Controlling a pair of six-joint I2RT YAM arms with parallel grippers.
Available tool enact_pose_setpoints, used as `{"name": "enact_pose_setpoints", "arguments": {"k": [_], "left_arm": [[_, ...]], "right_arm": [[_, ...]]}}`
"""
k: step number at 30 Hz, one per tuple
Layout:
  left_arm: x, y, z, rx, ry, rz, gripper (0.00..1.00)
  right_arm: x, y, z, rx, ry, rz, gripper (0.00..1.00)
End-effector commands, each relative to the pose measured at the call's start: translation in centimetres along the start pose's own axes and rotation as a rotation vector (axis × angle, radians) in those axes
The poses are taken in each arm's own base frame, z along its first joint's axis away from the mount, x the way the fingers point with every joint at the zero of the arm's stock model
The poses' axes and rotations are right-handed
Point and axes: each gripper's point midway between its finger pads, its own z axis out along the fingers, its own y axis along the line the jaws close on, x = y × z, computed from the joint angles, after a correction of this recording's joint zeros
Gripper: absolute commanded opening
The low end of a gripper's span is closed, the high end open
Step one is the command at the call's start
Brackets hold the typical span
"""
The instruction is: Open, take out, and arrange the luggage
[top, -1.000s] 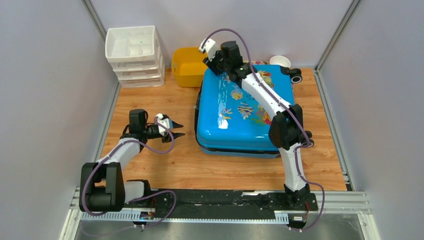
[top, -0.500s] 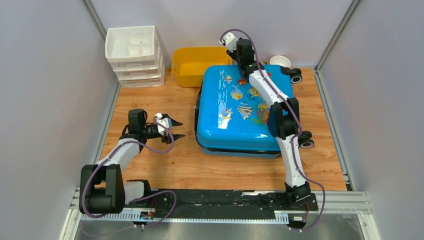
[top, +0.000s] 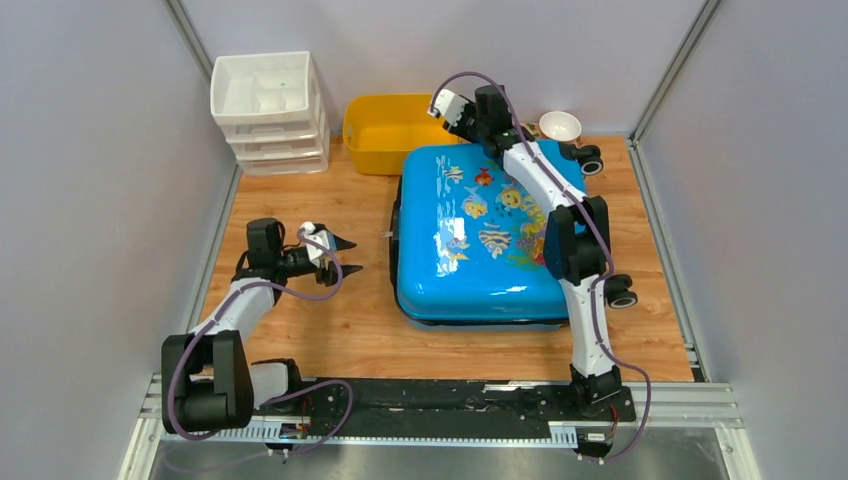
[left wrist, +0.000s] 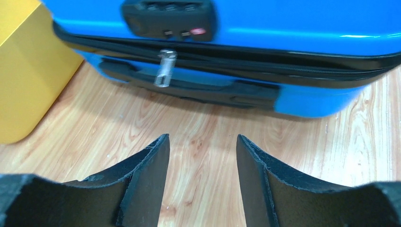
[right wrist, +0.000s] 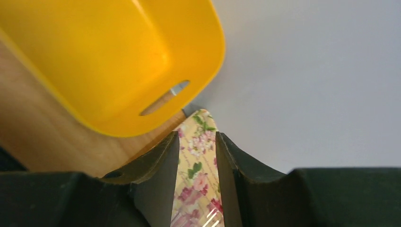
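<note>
The luggage (top: 490, 235), a glossy bright-blue suitcase with fish print, lies flat and closed in the middle of the wooden table. In the left wrist view its side (left wrist: 293, 28) shows the black zip line, a combination lock (left wrist: 170, 19) and a silver zip pull (left wrist: 163, 71). My left gripper (top: 345, 256) is open and empty, low over the wood just left of the suitcase (left wrist: 202, 142). My right gripper (top: 440, 103) is past the suitcase's far edge, beside the yellow tub. Its jaws (right wrist: 197, 139) stand narrow and empty, with a flat floral-print item (right wrist: 198, 156) beyond them.
A yellow plastic tub (top: 385, 130) stands at the back, left of the suitcase's far corner, and shows in both wrist views (right wrist: 94, 56) (left wrist: 23, 71). A white drawer unit (top: 268, 110) is at the back left. A white bowl (top: 560, 125) sits at the back right. Grey walls surround the table.
The suitcase has turned and slid a little toward the near right. My right gripper swung from its far left corner rightward, then back left. My left gripper drew back slightly.
</note>
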Motion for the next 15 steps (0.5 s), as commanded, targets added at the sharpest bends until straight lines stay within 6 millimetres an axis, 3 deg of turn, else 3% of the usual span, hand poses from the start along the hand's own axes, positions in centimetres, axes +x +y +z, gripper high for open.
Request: {"name": "enact_pose_setpoints", "arguments": {"k": [1,8,11,15], "left_arm": [[-1.3,0.3,-0.9,-0.005,-0.049,0.022,0.63],[-1.7,-3.2,-0.8,0.059,-0.098,0.116,0.69],[-1.5,-4.7,-0.6,0.094,-0.099,0.131,0.69],[-0.8,-8.2,-0.7,0.159,-0.072,0.079,0.69]], "right_arm": [[0.1,15.3,-5.3,-0.557,0.053,-0.012,0.39],[-3.6,20.4,-8.3,-0.665,0.0,0.001,0.39],[-4.2,21.6,-9.1,-0.696,0.005,0.03,0.39],[-4.2,21.5,-9.5,-0.685,0.026,0.063,0.39]]}}
